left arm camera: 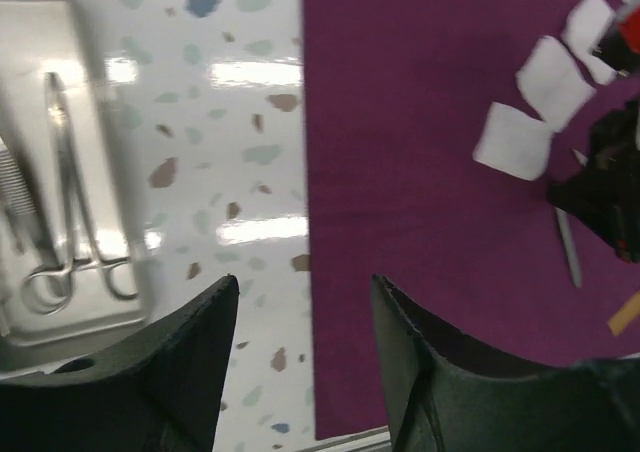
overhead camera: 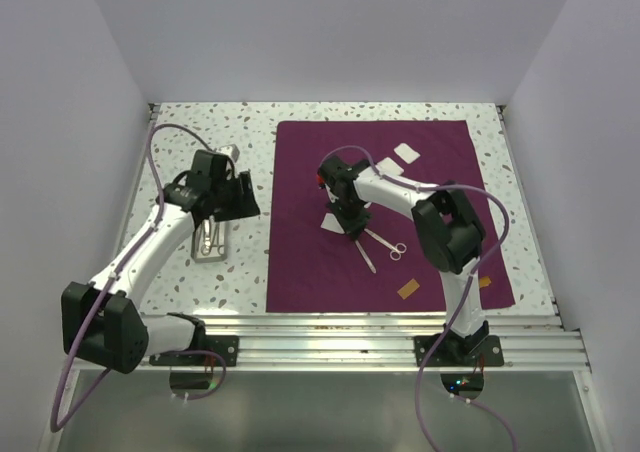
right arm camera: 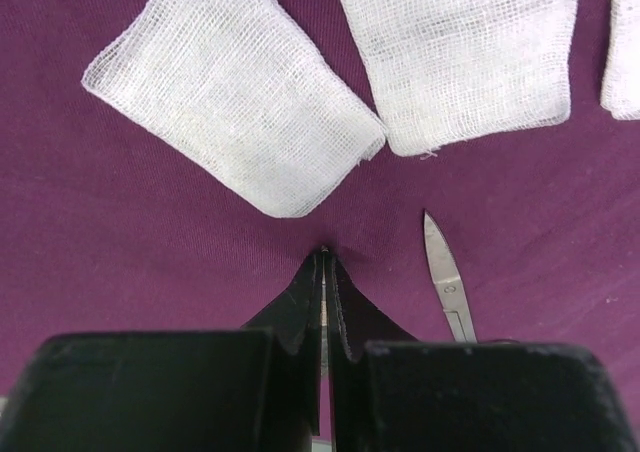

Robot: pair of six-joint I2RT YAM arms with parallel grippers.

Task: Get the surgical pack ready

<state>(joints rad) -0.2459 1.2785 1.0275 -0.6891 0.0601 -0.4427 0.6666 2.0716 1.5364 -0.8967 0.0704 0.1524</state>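
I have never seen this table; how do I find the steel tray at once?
Start from the big purple cloth and look left, onto the speckled table. The steel tray lies there under the left arm. It is the only shiny rectangular dish, with thin instruments inside.

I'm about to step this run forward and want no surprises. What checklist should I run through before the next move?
1. Right hand shut: ok.
2. White gauze square held by it: not ok; the square lies free just ahead of it.
3. Large dark purple cloth pinched by that hand: cannot tell.
4. Left hand open and empty: ok.
5. Small shiny steel tray holding steel forceps: ok.
6. Thin steel scissors in the tray: not ok; they lie on the cloth.
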